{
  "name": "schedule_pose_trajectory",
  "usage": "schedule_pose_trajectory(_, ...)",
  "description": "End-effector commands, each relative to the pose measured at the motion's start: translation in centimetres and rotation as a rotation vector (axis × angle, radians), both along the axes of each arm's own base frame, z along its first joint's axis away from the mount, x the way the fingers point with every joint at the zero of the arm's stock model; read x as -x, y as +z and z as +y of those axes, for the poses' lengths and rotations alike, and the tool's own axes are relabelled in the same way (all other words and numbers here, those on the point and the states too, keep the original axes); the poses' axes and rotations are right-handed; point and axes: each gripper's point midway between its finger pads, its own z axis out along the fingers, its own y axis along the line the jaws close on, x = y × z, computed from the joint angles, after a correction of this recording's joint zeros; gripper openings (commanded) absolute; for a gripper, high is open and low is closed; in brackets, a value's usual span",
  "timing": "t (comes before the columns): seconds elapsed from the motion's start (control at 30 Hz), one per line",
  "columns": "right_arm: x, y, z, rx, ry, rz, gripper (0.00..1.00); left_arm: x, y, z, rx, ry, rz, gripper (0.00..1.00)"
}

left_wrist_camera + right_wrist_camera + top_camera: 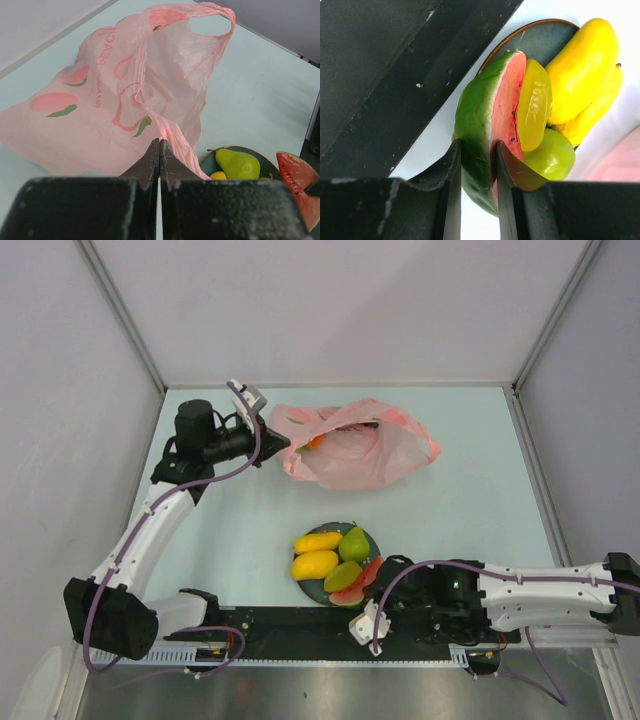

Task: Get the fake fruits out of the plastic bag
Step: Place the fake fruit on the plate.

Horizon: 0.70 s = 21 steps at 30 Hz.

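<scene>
The pink plastic bag (350,445) lies at the back of the table, its mouth facing the front, with something orange (315,443) showing inside. My left gripper (283,447) is shut on the bag's edge; the plastic (125,85) runs taut from the fingertips (159,141). On the dark plate (336,527) lie a banana (317,541), a yellow mango (314,564), a green pear (354,544) and a green-yellow mango (343,576). My right gripper (372,588) is shut on the watermelon slice (485,100) at the plate's near edge, one finger on each side (478,144).
A black rail (300,635) runs along the near edge by the arm bases. Grey walls close in the table on the left, back and right. The pear (237,164) and watermelon slice (300,180) also show in the left wrist view.
</scene>
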Motion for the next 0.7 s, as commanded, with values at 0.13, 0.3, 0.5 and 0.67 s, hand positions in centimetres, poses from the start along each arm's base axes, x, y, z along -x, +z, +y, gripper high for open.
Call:
schedule_pose_trajectory(0.13, 0.0, 0.4, 1.3, -0.046, 0.032, 0.028, 0.00, 1.0, 0.8, -0.3, 0.027, -0.031, -0.031, 0.00)
schedule_pose_trajectory(0.3, 0.3, 0.2, 1.5, -0.052, 0.013, 0.084, 0.00, 1.1, 0.5, -0.4, 0.029, -0.033, -0.021, 0.00)
schedule_pose_trajectory(0.5, 0.6, 0.3, 1.8, -0.073, -0.091, 0.186, 0.00, 1.1, 0.0, -0.4, 0.032, -0.036, 0.003, 0.00)
schedule_pose_trajectory(0.67, 0.5, 0.5, 2.2, -0.101, -0.200, 0.274, 0.00, 1.0, -0.1, -0.6, 0.041, -0.041, 0.013, 0.00)
